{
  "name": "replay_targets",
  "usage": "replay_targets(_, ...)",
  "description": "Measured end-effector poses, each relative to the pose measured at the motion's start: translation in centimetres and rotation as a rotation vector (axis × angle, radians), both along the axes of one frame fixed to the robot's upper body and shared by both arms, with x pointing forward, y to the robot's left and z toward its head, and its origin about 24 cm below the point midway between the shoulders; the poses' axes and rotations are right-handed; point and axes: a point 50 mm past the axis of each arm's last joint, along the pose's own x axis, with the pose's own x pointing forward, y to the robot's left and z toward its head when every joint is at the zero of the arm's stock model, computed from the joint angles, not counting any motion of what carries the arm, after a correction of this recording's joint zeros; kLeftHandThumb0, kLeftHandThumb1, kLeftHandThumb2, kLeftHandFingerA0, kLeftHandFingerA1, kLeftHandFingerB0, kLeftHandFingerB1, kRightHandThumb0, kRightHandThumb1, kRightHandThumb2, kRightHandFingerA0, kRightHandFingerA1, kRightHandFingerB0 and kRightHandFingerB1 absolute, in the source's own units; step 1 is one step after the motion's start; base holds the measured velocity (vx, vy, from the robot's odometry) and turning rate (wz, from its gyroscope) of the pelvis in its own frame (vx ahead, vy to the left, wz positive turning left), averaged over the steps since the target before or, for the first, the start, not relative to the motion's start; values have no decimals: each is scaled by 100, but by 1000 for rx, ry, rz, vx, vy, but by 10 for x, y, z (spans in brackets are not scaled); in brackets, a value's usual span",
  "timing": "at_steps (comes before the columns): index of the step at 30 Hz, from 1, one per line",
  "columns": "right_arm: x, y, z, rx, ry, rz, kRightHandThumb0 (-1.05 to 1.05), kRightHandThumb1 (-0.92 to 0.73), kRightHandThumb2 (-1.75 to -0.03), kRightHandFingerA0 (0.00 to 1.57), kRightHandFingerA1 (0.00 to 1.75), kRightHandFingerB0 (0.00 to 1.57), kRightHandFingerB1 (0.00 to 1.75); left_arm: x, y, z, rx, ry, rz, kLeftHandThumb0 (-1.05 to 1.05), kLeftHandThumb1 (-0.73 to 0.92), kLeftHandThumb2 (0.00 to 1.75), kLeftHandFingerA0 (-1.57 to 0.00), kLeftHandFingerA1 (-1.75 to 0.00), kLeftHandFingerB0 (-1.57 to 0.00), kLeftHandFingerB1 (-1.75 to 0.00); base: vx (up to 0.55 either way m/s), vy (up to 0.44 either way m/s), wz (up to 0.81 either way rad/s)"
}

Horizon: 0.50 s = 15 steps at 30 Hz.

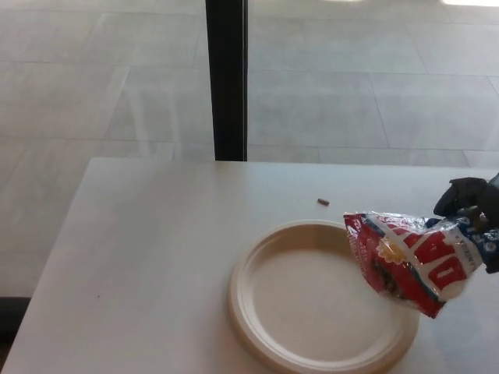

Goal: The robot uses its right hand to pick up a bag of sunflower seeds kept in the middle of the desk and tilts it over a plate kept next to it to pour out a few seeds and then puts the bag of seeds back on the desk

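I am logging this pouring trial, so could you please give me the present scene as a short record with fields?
surface: white desk
plate: cream plate, right of the desk's middle, no seeds visible in it
bag: red, white and blue bag of sunflower seeds, tilted with its red end over the plate's right rim
right hand: right hand at the picture's right edge, shut on the bag's far end
left hand: not in view
stray item: one small dark seed on the desk behind the plate
pour: no seeds seen falling
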Motion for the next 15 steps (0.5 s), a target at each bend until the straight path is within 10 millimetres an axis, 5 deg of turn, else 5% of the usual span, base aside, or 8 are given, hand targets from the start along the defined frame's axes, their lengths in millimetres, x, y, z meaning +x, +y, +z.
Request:
replay_targets(1, 1, 0, 3, -12, -10, 1, -31, -61, -76, 88, 170, 85, 99, 0, 0, 0, 1, -1, 1, -65, 67, 61, -48, -59, -50, -40, 0, 0, 0)
replay_targets(2, 2, 1, 5, -19, -16, 3, -42, -65, -66, 86, 160, 76, 64, 0, 1, 1, 2, -2, 2, -64, 69, 62, -45, -58, -48, -40, 0, 0, 0)
replay_targets(5, 5, 4, 10, -46, -22, 14, -38, -65, -67, 87, 157, 75, 63, 1, 1, 1, 4, -2, 3, -64, 69, 62, -46, -57, -49, -40, 0, 0, 0)
replay_targets(7, 6, 6, 13, -55, -22, 18, -37, -63, -69, 87, 171, 74, 142, 0, 1, 1, 5, -2, 4, -68, 71, 62, -43, -55, -47, -40, 0, 0, 0)
replay_targets(9, 7, 9, 15, -68, -21, 27, -35, -64, -75, 89, 172, 77, 120, 0, 1, 1, 5, 2, 1, -68, 70, 62, -42, -55, -47, -40, 0, 0, 0)
replay_targets(11, 7, 11, 16, -74, -22, 32, -33, -59, -82, 85, 175, 76, 141, -1, 1, 1, 5, 5, -2, -69, 69, 61, -42, -56, -47, -40, 0, 0, 0)
replay_targets(12, 7, 12, 17, -78, -23, 34, -35, -61, -80, 89, 162, 78, 64, -2, 1, 1, 4, 6, -3, -67, 70, 62, -42, -55, -46, -38, 0, 0, 0)
replay_targets(15, 8, 15, 20, -88, -25, 40, -34, -62, -75, 89, 162, 79, 64, -3, 2, 1, 3, 5, -5, -67, 70, 62, -41, -54, -45, -38, 0, 0, 0)
